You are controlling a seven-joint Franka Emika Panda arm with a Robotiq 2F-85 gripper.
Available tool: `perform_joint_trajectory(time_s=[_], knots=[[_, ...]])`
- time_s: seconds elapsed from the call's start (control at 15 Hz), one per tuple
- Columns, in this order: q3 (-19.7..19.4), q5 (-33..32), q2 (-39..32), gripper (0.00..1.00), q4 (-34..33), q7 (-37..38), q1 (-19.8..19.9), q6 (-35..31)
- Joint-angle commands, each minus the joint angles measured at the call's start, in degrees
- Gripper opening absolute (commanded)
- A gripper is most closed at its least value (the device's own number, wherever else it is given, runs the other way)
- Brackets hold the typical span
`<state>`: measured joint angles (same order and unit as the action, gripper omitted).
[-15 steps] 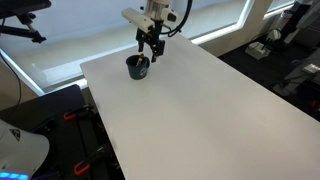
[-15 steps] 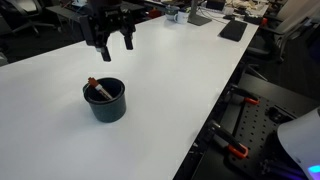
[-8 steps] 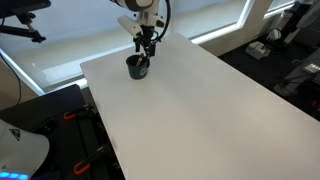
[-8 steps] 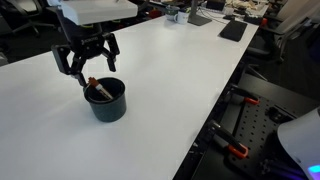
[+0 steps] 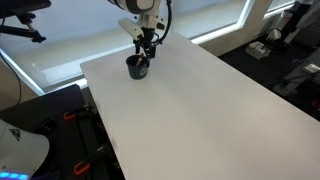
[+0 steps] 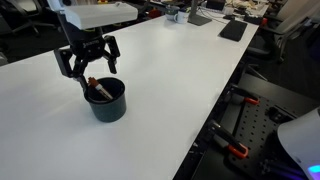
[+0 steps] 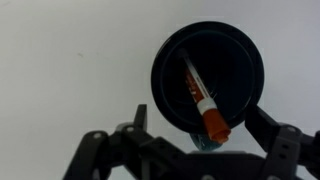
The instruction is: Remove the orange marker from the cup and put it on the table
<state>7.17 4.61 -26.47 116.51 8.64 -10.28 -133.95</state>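
Overhead, the wrist view looks straight down into the cup (image 7: pixel 232 70). The orange marker (image 7: pixel 204 102) leans inside it, its orange end at the near rim and its darker end deeper inside. The fingers of the gripper (image 7: pixel 190 152) show there, cut off by the lower edge, 1 on each side of the cup. In an exterior view the gripper (image 6: pixel 89 68) hangs just above the cup (image 6: pixel 108 102), jaws spread wide and empty, with the orange marker (image 6: pixel 97 90) poking over the rim. In an exterior view from farther off, the cup (image 5: pixel 137 67) is small on the white table (image 5: pixel 190 105), and the orange marker can just be made out.
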Motion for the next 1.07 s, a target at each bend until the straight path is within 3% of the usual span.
perform_joint_trajectory(time_s=[0.0, 0.07, 0.13, 0.2, 0.33, 0.4, 0.47, 1.0], knots=[[0.6, 0.3, -1.3, 1.00, -0.8, -1.6, 0.0, 1.0], [0.6, 0.3, -1.5, 0.75, -0.8, -1.6, -0.1, 1.0], [0.6, 0.2, -1.6, 0.72, -0.9, -1.5, -0.2, 1.1], [0.7, 0.2, -1.6, 0.93, -1.1, -1.5, -0.2, 1.3], [0.6, 0.0, -1.7, 0.98, -1.3, -1.2, -0.2, 1.5], [0.4, 0.1, -1.2, 0.93, -0.4, -0.8, -0.2, 0.3], [0.4, 0.1, -1.2, 0.98, -0.4, -0.8, -0.2, 0.3], [0.3, -0.1, -0.7, 1.00, -0.2, -0.6, -0.3, 0.4]])
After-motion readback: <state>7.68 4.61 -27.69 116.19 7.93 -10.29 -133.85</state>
